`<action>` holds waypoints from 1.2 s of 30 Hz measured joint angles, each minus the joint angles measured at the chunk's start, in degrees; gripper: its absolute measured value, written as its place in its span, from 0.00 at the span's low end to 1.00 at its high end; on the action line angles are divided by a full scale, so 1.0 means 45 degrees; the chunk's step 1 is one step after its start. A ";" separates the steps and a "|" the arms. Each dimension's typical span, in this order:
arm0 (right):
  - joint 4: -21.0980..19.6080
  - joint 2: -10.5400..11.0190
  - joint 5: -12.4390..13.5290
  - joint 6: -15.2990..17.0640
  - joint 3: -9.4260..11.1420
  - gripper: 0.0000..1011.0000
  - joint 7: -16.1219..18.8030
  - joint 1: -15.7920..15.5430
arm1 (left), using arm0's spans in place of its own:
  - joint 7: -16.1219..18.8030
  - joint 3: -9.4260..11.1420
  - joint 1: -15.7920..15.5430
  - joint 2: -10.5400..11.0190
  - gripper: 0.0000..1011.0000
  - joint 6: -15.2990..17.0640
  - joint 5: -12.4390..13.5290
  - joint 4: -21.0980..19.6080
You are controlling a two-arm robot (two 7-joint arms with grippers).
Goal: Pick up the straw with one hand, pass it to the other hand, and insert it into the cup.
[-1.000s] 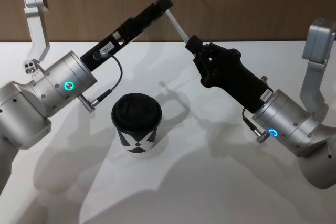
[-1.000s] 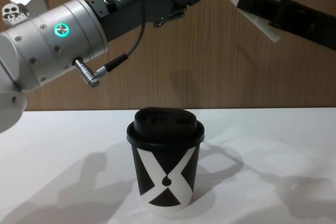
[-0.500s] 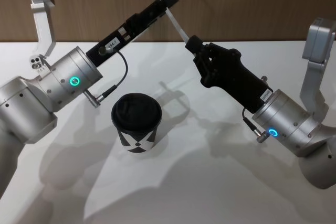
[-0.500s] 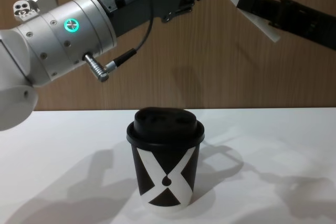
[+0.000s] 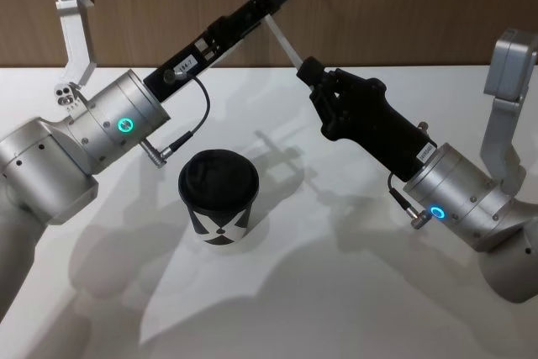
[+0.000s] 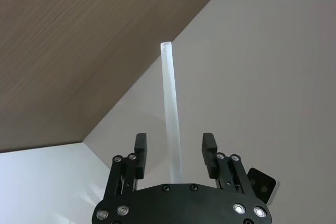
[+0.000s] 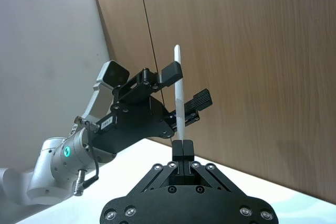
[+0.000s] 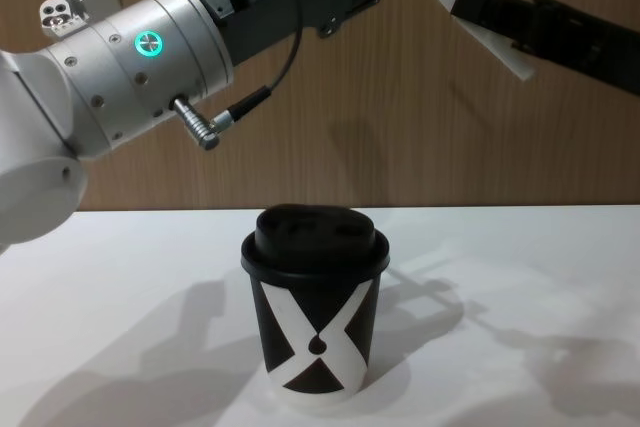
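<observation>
1. The cup (image 5: pixel 218 199) stands upright on the white surface (image 5: pixel 336 308) with its domed lid (image 8: pixel 315 232) on, hiding the inside.
2. The straw (image 5: pixel 277 33) slants in the air, well above the cup, clenched near its lower end by the right hand (image 5: pixel 308 71).
3. The left hand (image 6: pixel 175 142) is released, its fingers spread either side of the straw.

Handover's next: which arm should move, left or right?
Left. The left gripper is open with the straw between its fingers, not touching them, so it likely only needs to close. The right gripper is shut on the straw's lower part and should just hold.
</observation>
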 joint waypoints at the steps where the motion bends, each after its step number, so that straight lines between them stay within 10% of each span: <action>1: 0.0000 0.0000 0.0000 0.0000 0.0000 0.00 0.0000 0.0000 | -0.0002 0.0008 -0.0009 -0.0002 0.64 -0.0005 -0.0004 0.0007; 19: 0.0000 0.0000 0.0000 0.0000 0.0000 0.00 0.0000 0.0000 | -0.0049 0.0185 -0.0118 0.0003 0.09 -0.0252 -0.0100 0.0081; 36: 0.0000 0.0000 0.0000 0.0000 0.0000 0.14 0.0000 -0.0001 | -0.0166 0.0404 -0.0141 0.0056 0.00 -0.0314 -0.0299 0.0047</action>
